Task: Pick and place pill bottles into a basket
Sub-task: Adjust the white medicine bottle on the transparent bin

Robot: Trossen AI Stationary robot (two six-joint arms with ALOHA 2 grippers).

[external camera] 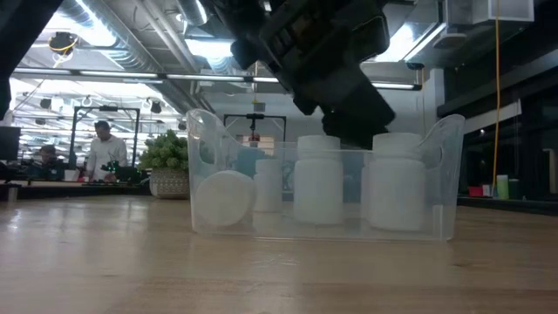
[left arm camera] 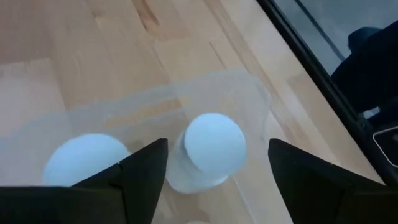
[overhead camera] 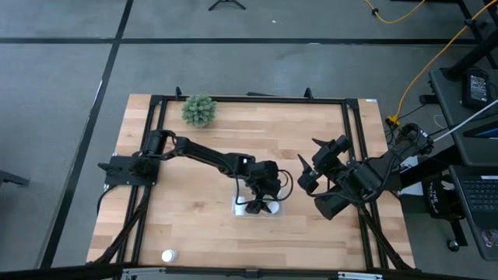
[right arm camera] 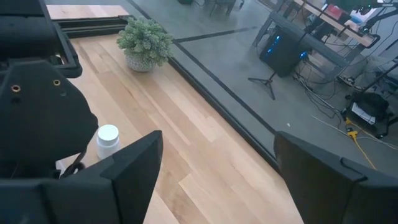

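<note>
The basket is a clear tray (overhead camera: 238,211) (external camera: 443,166) in the middle of the table. Several white pill bottles are inside it: three stand upright (external camera: 318,179) (external camera: 397,181) (external camera: 268,185) and one lies on its side (external camera: 225,199). My left gripper (overhead camera: 259,204) (left arm camera: 217,146) hangs open just above the tray. Its fingers stand on either side of an upright bottle (left arm camera: 214,146) without touching it. Another bottle (left arm camera: 84,158) is beside that one. One more bottle (overhead camera: 166,255) stands on the table near the front edge. My right gripper (overhead camera: 310,167) (right arm camera: 217,140) is open and empty, to the right of the tray.
A green bushy plant in a pot (overhead camera: 199,110) (right arm camera: 146,40) stands at the far edge, left of centre. A black frame (overhead camera: 352,140) runs around the tabletop. People sit at desks in the room behind (external camera: 103,148).
</note>
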